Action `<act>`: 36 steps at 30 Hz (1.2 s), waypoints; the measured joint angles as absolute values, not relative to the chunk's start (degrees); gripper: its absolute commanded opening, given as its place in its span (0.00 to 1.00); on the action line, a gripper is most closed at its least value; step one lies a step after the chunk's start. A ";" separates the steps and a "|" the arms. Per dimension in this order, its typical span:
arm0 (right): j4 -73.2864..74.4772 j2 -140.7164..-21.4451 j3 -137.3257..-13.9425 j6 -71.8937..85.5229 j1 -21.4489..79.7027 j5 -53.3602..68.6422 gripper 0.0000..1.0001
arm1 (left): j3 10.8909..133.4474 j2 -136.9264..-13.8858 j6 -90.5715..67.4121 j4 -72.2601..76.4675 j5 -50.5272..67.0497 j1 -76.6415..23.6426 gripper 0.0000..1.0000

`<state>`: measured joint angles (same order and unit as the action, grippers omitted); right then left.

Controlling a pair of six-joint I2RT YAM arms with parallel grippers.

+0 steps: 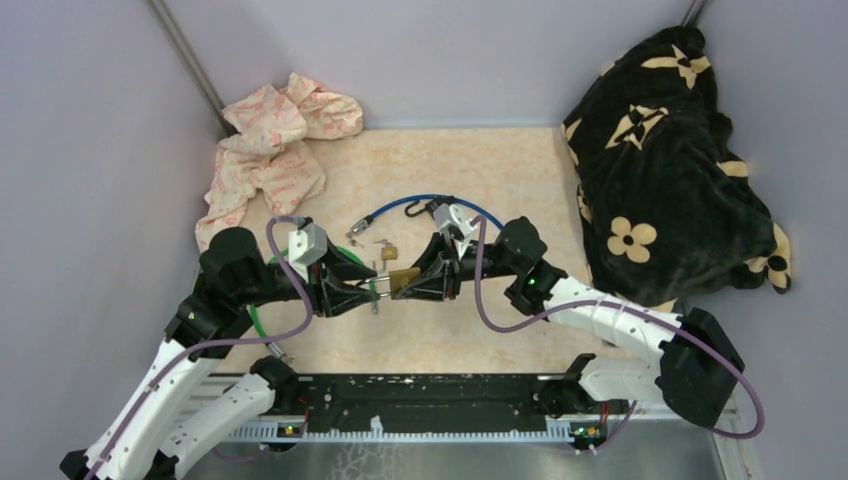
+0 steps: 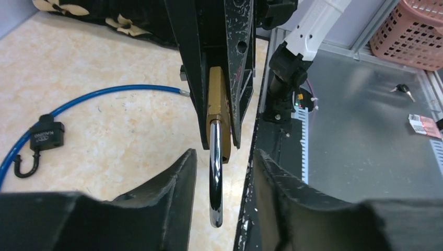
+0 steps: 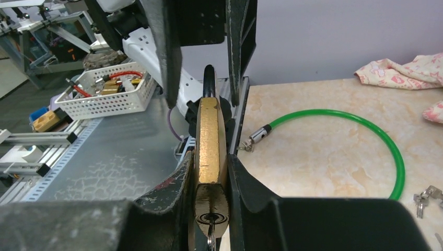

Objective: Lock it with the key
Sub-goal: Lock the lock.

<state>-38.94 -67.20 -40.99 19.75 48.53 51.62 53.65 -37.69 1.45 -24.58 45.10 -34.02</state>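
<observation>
A brass padlock (image 1: 398,281) hangs above the table's middle, between my two grippers. My right gripper (image 3: 210,162) is shut on the padlock's brass body (image 3: 210,138), one finger on each flat side. A key (image 3: 210,241) sits in the keyhole at the body's near end. The chrome shackle (image 2: 216,178) points at my left gripper (image 2: 224,157), which is open around it with a gap on both sides. In the top view my left gripper (image 1: 372,290) and right gripper (image 1: 412,279) meet tip to tip.
A blue cable lock (image 1: 430,205) with a black head (image 2: 46,135) lies behind the grippers, and a green cable (image 3: 365,130) lies to the left. A key bunch (image 1: 358,230) and a small padlock (image 1: 388,250) lie nearby. Pink cloth (image 1: 270,150) sits back left, a black blanket (image 1: 670,160) on the right.
</observation>
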 measured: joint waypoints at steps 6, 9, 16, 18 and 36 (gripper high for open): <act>-36.32 -67.00 -40.97 19.70 48.64 50.11 0.00 | 50.61 -34.39 -0.95 -22.28 44.29 -34.02 0.62; -34.68 -66.06 -40.97 19.49 48.64 49.41 0.00 | 49.47 -32.40 -1.04 -22.28 42.65 -34.02 0.61; -32.86 -63.86 -40.97 18.96 48.64 49.17 0.00 | 47.90 -30.76 -0.80 -22.20 40.82 -34.02 0.50; -32.80 -63.75 -40.97 18.85 48.64 49.17 0.00 | 47.48 -30.79 -0.82 -21.98 40.75 -34.02 0.45; -32.12 -63.79 -40.97 18.65 48.21 50.19 0.00 | 40.42 -31.20 -11.16 -11.49 45.01 -33.45 0.00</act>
<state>-32.12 -63.79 -40.97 18.65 48.21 50.19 40.42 -31.20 -11.16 -11.49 45.01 -33.45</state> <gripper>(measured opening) 0.205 0.051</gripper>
